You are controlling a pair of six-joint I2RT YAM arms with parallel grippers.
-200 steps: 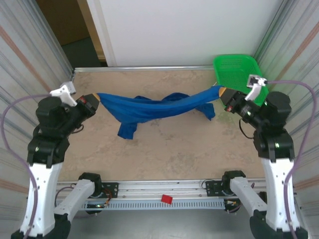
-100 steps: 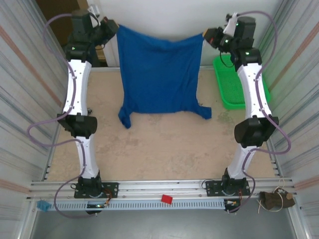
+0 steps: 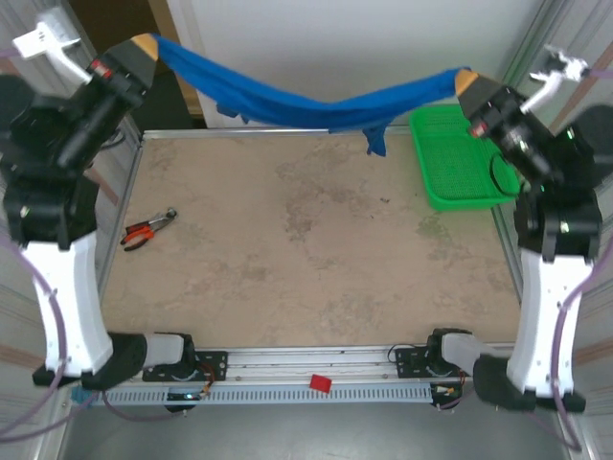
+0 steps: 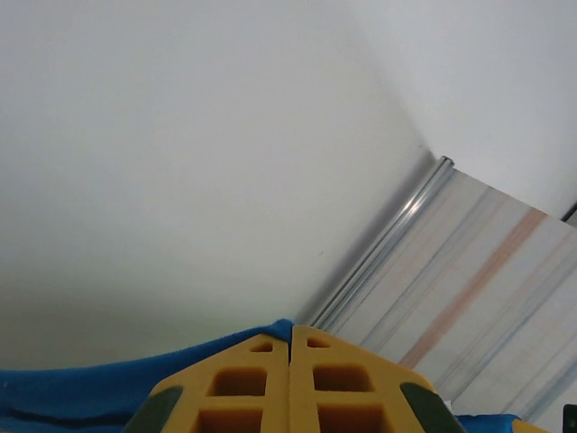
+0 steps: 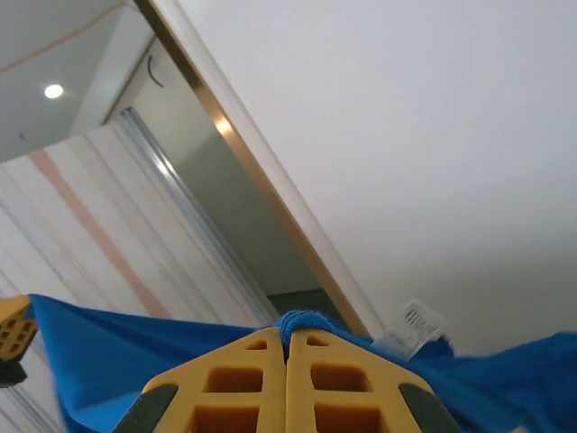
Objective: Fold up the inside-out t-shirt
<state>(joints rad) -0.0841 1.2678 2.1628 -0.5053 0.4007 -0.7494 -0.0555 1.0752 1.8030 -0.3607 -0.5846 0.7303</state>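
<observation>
— Where is the inside-out t-shirt (image 3: 306, 107) in relation to the two grippers?
— It's strung between them, lifted clear of the table (image 3: 306, 259). The left gripper (image 3: 145, 45) has one end at the upper left and the right gripper (image 3: 465, 79) has the other at the upper right. The cloth sags in a shallow curve between them, lowest near the middle, above the table's far edge.
— Are the jaws closed?
— Both are clamped tight on the cloth. In the left wrist view the two yellow fingers (image 4: 278, 388) meet along one thin seam, with blue fabric just behind the tips. The right wrist view shows the same, with a small fold of blue bulging over the tips.
— How does the shirt look?
— It's royal blue, bunched into a narrow twisted band rather than spread flat. A short loose end hangs down toward the right, near the green basket (image 3: 460, 163). In the right wrist view a small white label (image 5: 410, 327) with dark print sticks up from the fabric.
— And the materials?
— The shirt is soft, matte, creased cloth. The fingers are hard yellow plastic with rectangular hollow cells and dark patches at their outer sides. The basket is green plastic mesh, rectangular with a raised rim, at the table's far right corner. The tabletop is mottled beige. Pliers (image 3: 146, 228) with red-and-black handles lie near the left edge, well apart from the shirt
</observation>
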